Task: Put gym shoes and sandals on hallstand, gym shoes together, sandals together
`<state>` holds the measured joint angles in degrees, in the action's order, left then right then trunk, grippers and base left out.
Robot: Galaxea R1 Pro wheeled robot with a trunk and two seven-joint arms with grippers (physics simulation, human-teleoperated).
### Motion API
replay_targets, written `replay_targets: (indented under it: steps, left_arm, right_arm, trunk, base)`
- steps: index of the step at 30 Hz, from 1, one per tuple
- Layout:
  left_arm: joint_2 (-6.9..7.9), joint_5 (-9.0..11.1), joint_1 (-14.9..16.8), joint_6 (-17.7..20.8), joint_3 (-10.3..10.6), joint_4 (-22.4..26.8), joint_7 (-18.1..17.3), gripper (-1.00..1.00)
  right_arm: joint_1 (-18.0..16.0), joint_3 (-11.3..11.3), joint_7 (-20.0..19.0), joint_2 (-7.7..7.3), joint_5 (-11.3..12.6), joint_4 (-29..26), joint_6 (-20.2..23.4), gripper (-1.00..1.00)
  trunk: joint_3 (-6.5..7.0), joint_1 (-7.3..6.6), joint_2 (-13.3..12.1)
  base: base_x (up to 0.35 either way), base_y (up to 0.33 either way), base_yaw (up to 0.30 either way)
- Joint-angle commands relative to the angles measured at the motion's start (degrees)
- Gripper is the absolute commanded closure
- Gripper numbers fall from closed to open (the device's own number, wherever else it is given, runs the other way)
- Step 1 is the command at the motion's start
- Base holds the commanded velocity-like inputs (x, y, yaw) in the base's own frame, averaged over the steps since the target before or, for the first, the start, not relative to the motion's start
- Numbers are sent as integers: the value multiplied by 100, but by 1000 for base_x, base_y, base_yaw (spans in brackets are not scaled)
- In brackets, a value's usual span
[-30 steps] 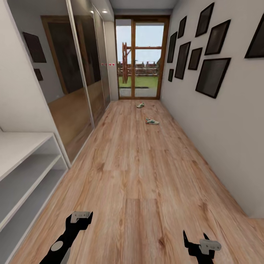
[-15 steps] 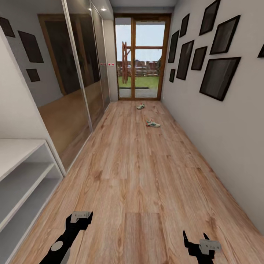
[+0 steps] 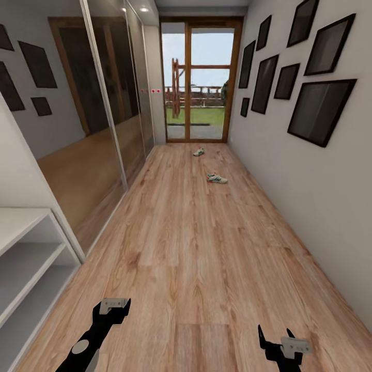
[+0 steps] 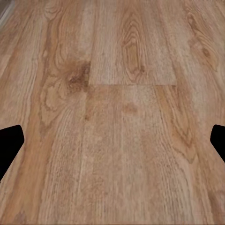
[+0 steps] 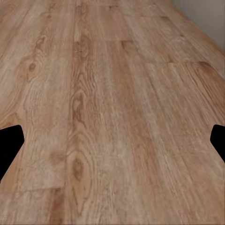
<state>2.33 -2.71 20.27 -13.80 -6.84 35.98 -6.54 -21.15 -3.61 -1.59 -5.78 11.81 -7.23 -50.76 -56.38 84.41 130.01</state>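
My view had advanced along the corridor floor (image 3: 196,248); both gym shoes (image 3: 216,178) lay nearer, far end. Left gripper (image 3: 114,306) and right gripper (image 3: 279,338) hung spread, empty.

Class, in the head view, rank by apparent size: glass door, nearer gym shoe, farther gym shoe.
1. Glass door
2. Nearer gym shoe
3. Farther gym shoe

The shoes' difference may be only distance from the camera.

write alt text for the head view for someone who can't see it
Two gym shoes, one nearer and one farther, lie apart on the wood-plank corridor floor far ahead, near a glass door. The open left gripper and right gripper hang low in the foreground, with white shelves at the left and dark frames on the right wall.
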Motion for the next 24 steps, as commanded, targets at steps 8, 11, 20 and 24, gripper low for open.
replay_targets:
  steps: [8,11,20,24]
  left_arm:
    - [-5,-36,4,-17,-35,-13,-41,-100]
    - [-5,-36,4,-17,-33,-17,-41,-100]
    - [-5,-37,4,-17,-32,-21,-48,-100]
    - [-5,-37,4,-17,-31,-21,-49,-100]
  right_arm:
    - [-3,-41,-17,-2,58,5,-15,-100]
    - [-3,-40,-17,-2,58,6,-17,-100]
    - [-3,-43,-17,3,58,7,-18,-100]
    - [-3,-43,-17,0,58,6,-19,-100]
  trunk:
    - [-5,2,2]
    - [-5,2,2]
    - [-5,2,2]
    - [-5,2,2]
  base:
    - [338,0,0]
    - [337,0,0]
    - [337,0,0]
    - [338,0,0]
